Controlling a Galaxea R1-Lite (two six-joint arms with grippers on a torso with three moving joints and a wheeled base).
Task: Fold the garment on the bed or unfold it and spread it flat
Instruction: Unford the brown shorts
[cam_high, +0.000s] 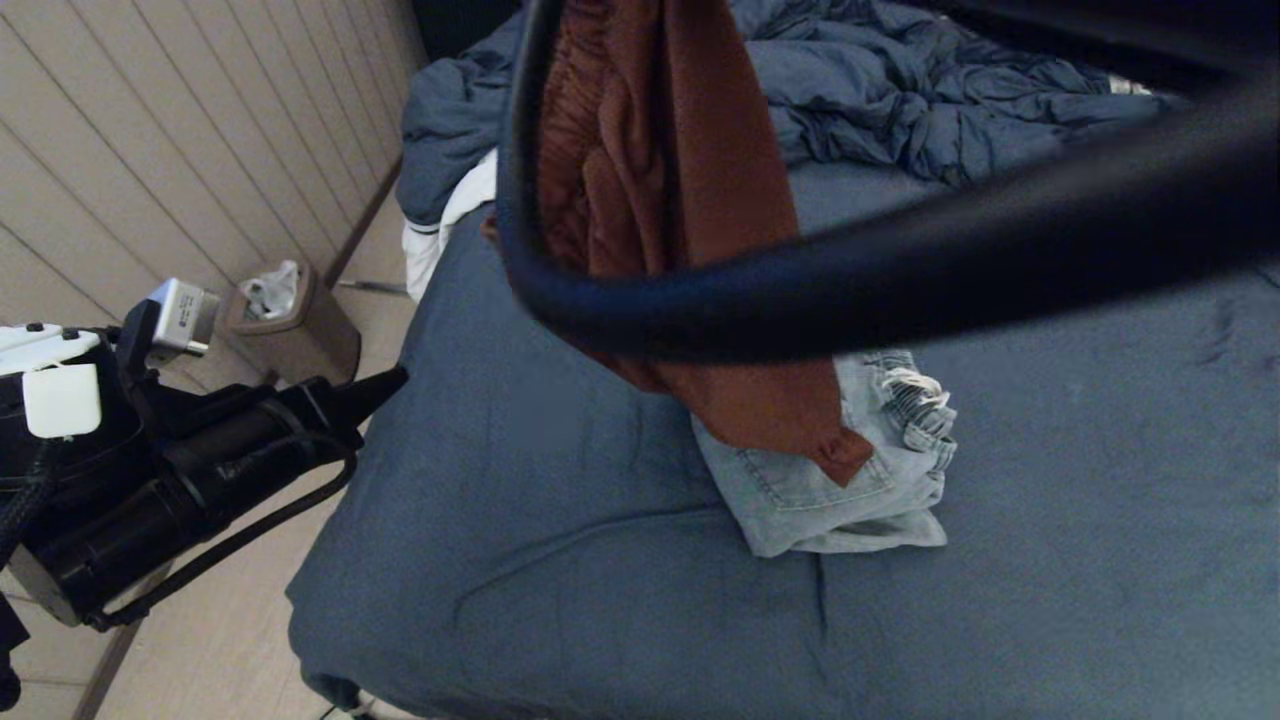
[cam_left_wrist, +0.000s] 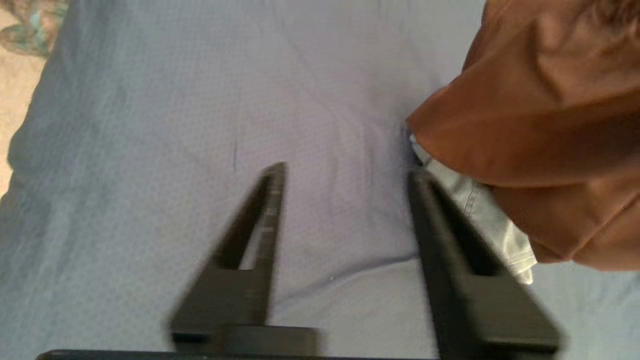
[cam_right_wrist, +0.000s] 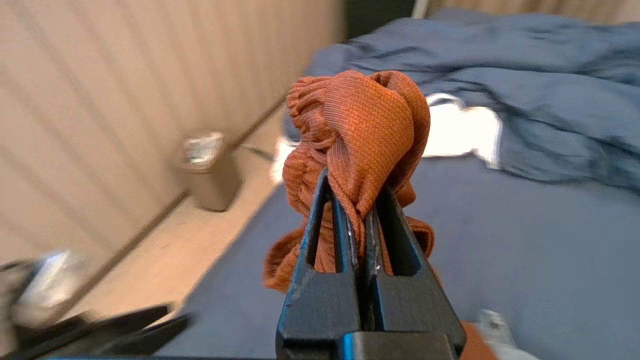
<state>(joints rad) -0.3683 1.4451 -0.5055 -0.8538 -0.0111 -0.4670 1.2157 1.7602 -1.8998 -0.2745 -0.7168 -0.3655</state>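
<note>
**Rust garment lifted over bed**

- Right gripper (cam_right_wrist: 352, 200): jaws pinched tight on a bunched fold of the rust-orange garment (cam_high: 680, 200), which hangs raised above the bed (cam_high: 560, 500); its lower hem drapes onto the folded pale jeans (cam_high: 840, 490).
- Left gripper (cam_left_wrist: 345, 172): fingers spread wide, holding nothing, over the slate-blue sheet just beside the jeans.
- Duvet (cam_high: 900, 90): dark blue, rumpled, at the bed's far end.
- Waste bin (cam_high: 290, 325): on the floor by the panelled wall.
</note>
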